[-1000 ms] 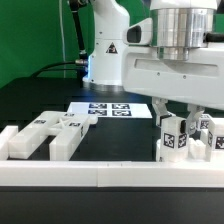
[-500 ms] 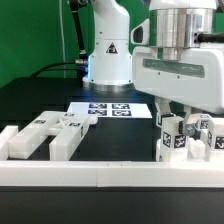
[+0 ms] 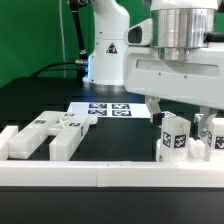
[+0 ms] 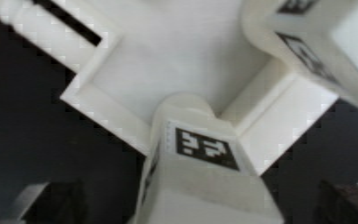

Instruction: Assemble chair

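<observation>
The chunky white plastic chair parts (image 3: 185,140) stand clustered at the exterior view's right, just behind the long white border rail (image 3: 90,176). More white tagged slabs (image 3: 48,135) lie at the left. The gripper (image 3: 180,120) hangs over the cluster, its fingers spread wide on either side of an upright tagged post (image 4: 202,148), pinching nothing. The marker board (image 3: 110,108) lies behind.

Exterior view, qty only: 1 arm (image 3: 105,45), 1 gripper (image 3: 180,116), 1 marker board (image 3: 110,108) at 12 o'clock. Chair parts (image 3: 62,138): approx 3 blocks (image 3: 25,142) at 8 o'clock, min 2 tagged posts (image 3: 172,138) at 4 o'clock; exact nos. can't tell. 1 white front rail (image 3: 100,176) at 6 o'clock.
</observation>
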{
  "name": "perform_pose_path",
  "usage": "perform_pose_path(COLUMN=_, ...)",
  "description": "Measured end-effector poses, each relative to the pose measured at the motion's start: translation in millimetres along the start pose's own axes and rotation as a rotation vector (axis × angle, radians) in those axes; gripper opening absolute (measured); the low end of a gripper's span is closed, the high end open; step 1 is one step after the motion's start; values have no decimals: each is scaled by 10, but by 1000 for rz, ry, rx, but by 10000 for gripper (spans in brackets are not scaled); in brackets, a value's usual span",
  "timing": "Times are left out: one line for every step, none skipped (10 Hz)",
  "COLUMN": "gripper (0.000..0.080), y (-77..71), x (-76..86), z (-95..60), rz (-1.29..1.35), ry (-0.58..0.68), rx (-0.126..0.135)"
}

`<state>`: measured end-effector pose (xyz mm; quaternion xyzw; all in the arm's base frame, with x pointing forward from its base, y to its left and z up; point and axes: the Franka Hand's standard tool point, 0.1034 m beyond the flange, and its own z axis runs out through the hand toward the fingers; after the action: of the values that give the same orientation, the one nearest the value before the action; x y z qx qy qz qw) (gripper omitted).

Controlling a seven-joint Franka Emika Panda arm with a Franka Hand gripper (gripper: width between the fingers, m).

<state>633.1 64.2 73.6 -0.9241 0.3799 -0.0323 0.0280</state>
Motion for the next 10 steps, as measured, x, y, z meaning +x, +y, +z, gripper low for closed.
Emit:
perform_pose_path(gripper=648, y=-3, x=1, z=-1, rz=-101, ry=1, rx=1)
perform_pose_path(gripper=648, y=0, x=6, z=-1, rz=-178, ry=2, rx=1)
perform_pose_path(gripper=649, y=2, x=8, z=-1, rz=-279, ry=2, rx=1)
perform_pose_path(gripper=649, y=5, x=8, z=2, rz=-346, ry=3, rx=1)
perform_pose_path(gripper=649, y=13, x=9, z=7, rz=-414, ry=5, rx=0)
perform_pose_path(gripper=649, y=16, x=13, z=7, rz=-502, ry=5, rx=0)
perform_pose_path(gripper=649, y=20, x=18, z=7, rz=-584, ry=5, rx=-2)
perform_pose_path(gripper=649, y=25, x=23, z=7, rz=-649, ry=6, rx=-3)
perform_pose_path(gripper=649, y=28, x=26, z=7, rz=-692, ry=7, rx=-6)
perform_pose_path(gripper=649, y=34, x=34, z=6, rz=-776, ry=7, rx=-8)
